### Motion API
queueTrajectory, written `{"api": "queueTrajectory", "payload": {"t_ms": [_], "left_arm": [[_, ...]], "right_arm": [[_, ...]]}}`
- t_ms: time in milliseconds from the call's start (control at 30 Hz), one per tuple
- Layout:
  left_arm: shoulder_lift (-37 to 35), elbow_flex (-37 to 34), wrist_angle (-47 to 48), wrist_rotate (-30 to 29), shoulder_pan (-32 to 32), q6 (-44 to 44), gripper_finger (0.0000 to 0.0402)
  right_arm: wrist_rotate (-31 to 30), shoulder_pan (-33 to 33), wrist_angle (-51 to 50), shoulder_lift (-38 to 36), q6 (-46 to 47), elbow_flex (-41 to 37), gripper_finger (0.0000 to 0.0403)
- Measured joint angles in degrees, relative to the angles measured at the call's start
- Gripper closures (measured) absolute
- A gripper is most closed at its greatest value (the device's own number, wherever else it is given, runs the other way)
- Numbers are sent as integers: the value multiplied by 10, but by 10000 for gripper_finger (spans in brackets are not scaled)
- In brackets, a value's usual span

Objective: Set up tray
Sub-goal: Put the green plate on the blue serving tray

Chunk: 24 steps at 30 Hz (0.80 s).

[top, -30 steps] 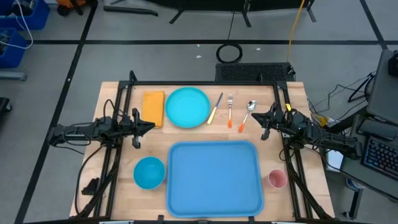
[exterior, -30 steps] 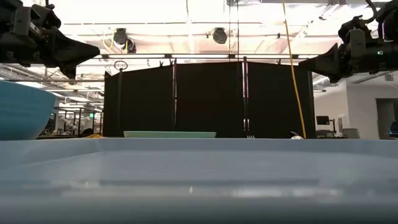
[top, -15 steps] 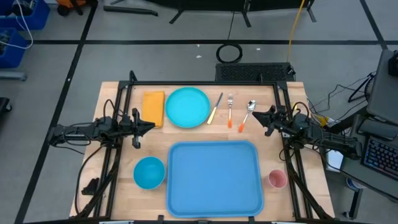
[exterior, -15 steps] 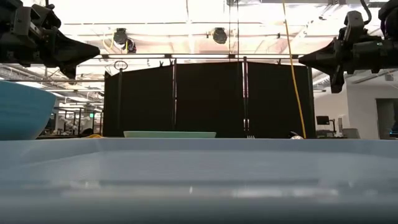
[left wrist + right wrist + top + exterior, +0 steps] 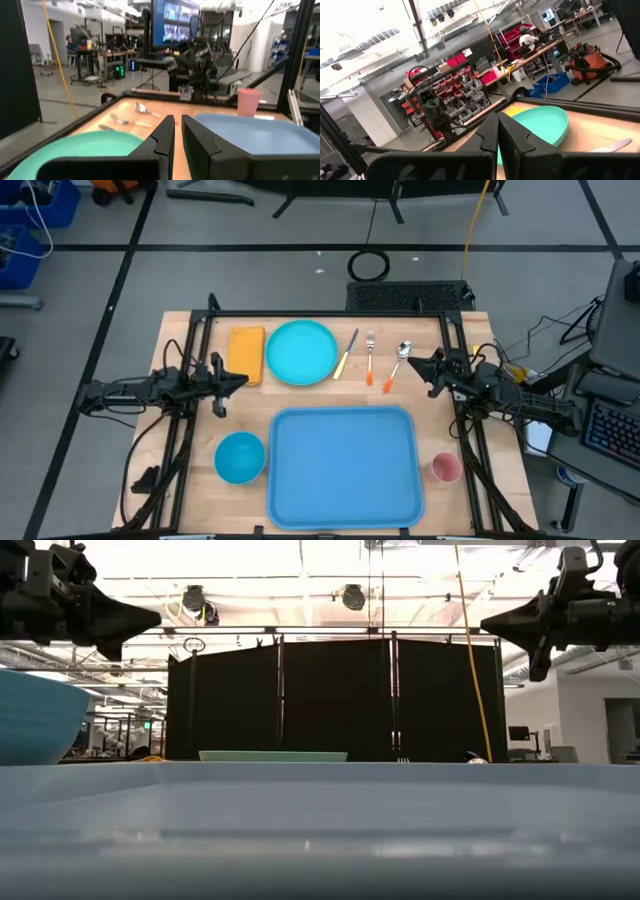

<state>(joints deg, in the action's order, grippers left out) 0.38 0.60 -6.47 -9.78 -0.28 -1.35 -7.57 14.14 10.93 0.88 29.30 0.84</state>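
Tray (image 5: 345,465) at near-centre of table, empty, flat between bowl (image 5: 240,457) and pink cup (image 5: 445,469). We judge it light, stiff, slick plastic; raised rim is best hold, pinched at short side. Left gripper (image 5: 238,379) nearly closed, holding nothing; right gripper (image 5: 415,366) fully closed, empty, both above table.

You've got one tray (image 5: 345,465), one plate (image 5: 301,352), one bowl (image 5: 240,457), one cup (image 5: 445,469), one napkin (image 5: 246,352), one knife (image 5: 345,355), one fork (image 5: 369,358), one spoon (image 5: 396,363), two grippers.
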Motion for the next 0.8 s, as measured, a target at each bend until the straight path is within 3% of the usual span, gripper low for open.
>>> {"api": "queueTrajectory", "payload": {"t_ms": [433,667,800], "left_arm": [[0,0,10,-7,0,-24,364],[0,0,-11,-21,0,-50,364],[0,0,-9,-23,0,-75,364]], "right_arm": [[4,0,31,79,30,0,403],[106,-23,191,165,-21,0,403],[148,-54,176,235,-118,0,403]]}}
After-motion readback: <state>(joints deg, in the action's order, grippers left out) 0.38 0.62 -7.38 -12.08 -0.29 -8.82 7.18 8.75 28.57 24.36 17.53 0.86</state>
